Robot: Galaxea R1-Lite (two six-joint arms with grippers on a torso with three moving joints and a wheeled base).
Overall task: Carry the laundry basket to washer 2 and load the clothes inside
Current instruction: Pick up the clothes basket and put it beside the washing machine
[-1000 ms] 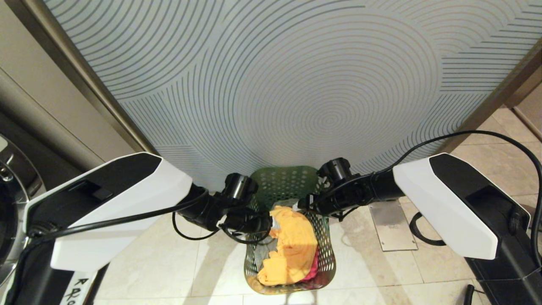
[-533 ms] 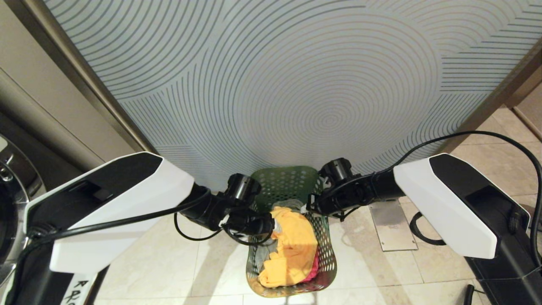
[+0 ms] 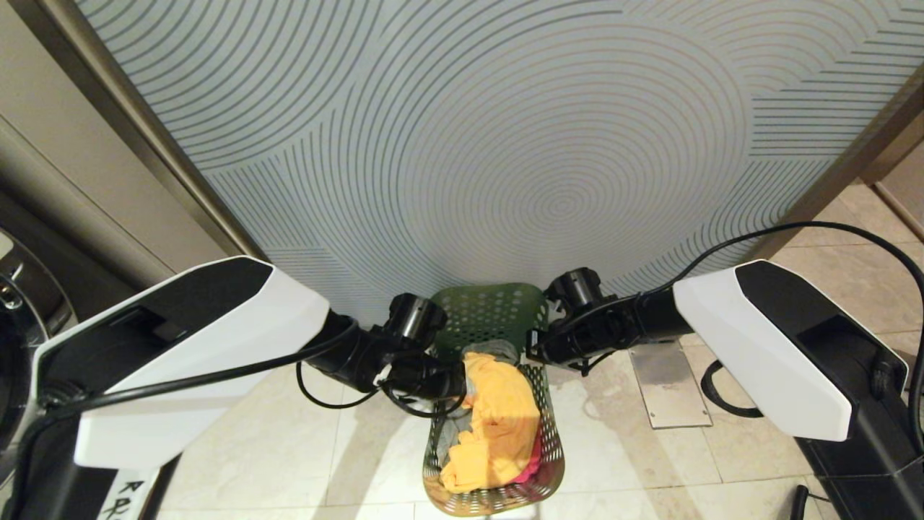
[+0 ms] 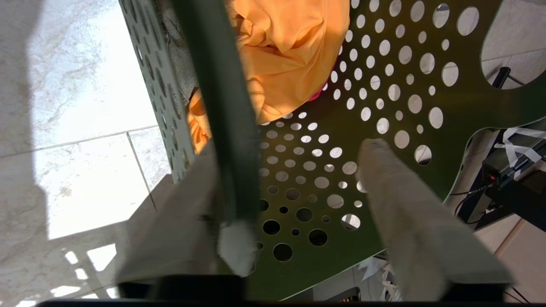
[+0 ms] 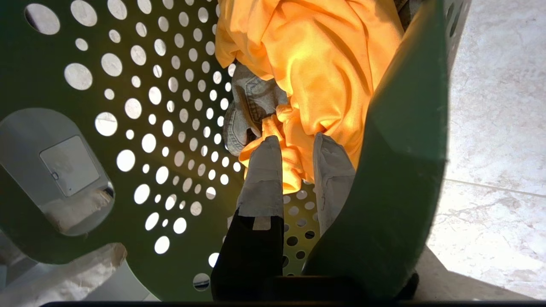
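Observation:
The dark green perforated laundry basket (image 3: 498, 310) stands on the tiles between my two arms, with orange, grey and pink clothes (image 3: 498, 419) inside. My left gripper (image 4: 292, 147) is open and straddles the basket's (image 4: 384, 128) side rim, one finger outside against the rim and one inside. My right gripper (image 5: 296, 140) is at the opposite rim. Both its fingers hang inside the basket (image 5: 401, 170), close together with only a slit between them, above the orange cloth (image 5: 324, 64). Whether they pinch the cloth I cannot tell. Washer 2's label is out of view.
A glass panel with a ring pattern (image 3: 505, 144) rises right behind the basket. A washer's chrome door rim (image 3: 11, 289) shows at the far left, number unseen. A metal floor plate (image 3: 668, 386) lies right of the basket, near black cables (image 3: 722, 404).
The basket has shifted slightly between the arms, and its near end now looks narrower and a little lower. Both arms have stayed almost in place at its rim.

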